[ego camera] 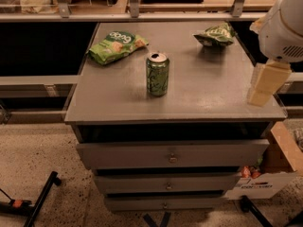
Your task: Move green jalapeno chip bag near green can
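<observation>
A larger, flat lime-green bag lies near the back left corner of the desk, well apart from everything else. The green can stands upright about mid-desk, a little toward the left edge, with its silver top showing. Only bare grey top lies between the can and the green jalapeno chip bag. That bag sits crumpled near the back right corner, close to the back edge. A railed ledge runs just behind that edge.

The front half of the desk to the right of the can is open. Under the front edge are three drawers. A cardboard box sits on the floor by the front right corner, and a black stand leg lies on the floor to the left.

The claw hangs at the right edge, toward the front right corner, beneath the white arm. The chip bag lies apart from it, toward the back edge and further in. The claw is released.
</observation>
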`<state>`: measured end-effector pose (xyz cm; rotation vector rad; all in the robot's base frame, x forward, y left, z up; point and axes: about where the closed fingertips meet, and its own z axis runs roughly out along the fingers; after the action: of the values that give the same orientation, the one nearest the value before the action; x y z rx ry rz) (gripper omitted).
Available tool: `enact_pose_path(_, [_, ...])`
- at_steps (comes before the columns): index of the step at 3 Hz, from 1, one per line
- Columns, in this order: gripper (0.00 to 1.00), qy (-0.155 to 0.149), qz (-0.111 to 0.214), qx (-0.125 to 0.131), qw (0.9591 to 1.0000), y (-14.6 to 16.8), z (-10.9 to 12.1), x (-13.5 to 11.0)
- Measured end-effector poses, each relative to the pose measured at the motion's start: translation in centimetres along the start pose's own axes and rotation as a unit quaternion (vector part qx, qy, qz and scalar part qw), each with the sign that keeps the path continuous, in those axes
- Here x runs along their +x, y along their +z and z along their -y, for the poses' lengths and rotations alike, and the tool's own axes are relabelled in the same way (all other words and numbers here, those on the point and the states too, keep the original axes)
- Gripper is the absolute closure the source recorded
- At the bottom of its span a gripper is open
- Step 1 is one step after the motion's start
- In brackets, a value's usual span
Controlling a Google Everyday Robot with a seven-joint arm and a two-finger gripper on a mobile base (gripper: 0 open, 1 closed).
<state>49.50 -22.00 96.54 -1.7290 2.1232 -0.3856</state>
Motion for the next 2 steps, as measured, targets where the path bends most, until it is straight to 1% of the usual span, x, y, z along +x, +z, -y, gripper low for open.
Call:
enact_pose_path(1, [0.0,-0.023,-0.007,0.069,0.9974,2.4,4.33,-1.06])
enact_pose_path(2, [0.0,-0.027,-0.006,0.088,0.9958,2.18,5.29,-1.23])
